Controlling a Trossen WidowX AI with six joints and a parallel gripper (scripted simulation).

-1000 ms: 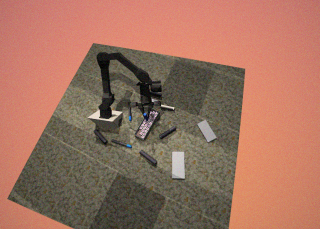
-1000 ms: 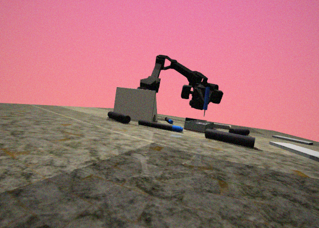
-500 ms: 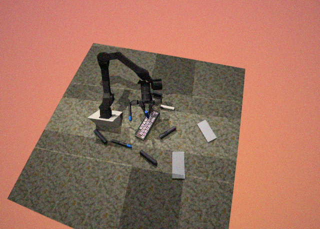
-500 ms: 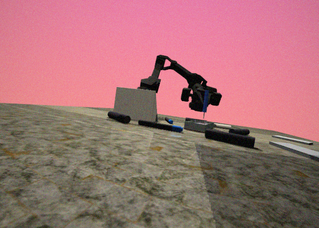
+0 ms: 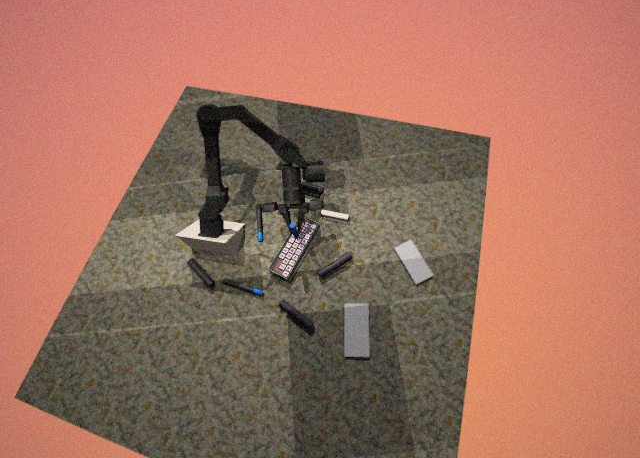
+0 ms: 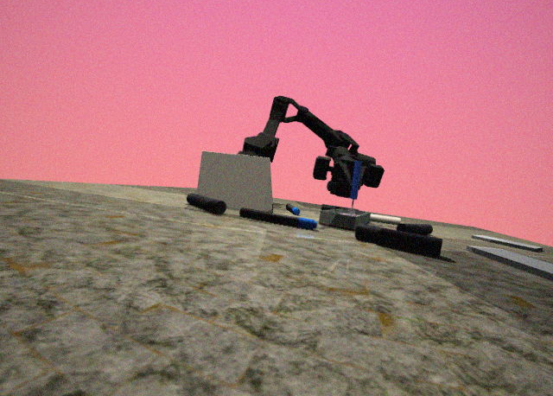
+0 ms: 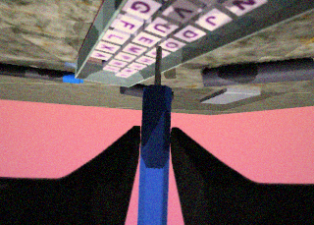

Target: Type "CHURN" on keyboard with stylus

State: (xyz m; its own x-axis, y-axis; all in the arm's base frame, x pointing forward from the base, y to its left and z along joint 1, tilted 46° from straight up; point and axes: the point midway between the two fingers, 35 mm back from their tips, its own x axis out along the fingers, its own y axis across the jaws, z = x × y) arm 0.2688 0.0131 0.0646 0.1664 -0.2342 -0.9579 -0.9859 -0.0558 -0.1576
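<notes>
Beside the keyboard [image 5: 276, 271] [image 6: 333, 220] [image 7: 98, 43] lies a dark cylinder [image 5: 336, 266] [image 7: 260, 73].

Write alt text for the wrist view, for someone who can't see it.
Black claw grips an upright blue stylus whose thin grey tip overlaps a grey-framed keyboard with pale, purple-lettered keys. Beyond lie dark cylinders and a flat grey slab on a mottled stone-look surface.

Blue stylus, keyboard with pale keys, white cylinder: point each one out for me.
Blue stylus [image 5: 293, 229] [image 6: 356, 179] [image 7: 155, 127]: all views, on its barrel.
Keyboard with pale keys [image 5: 295, 250] [image 6: 335, 218] [image 7: 196, 33]: all views, on its body.
White cylinder [image 5: 334, 215] [image 6: 385, 218]: top and exterior, mid-length.
</notes>
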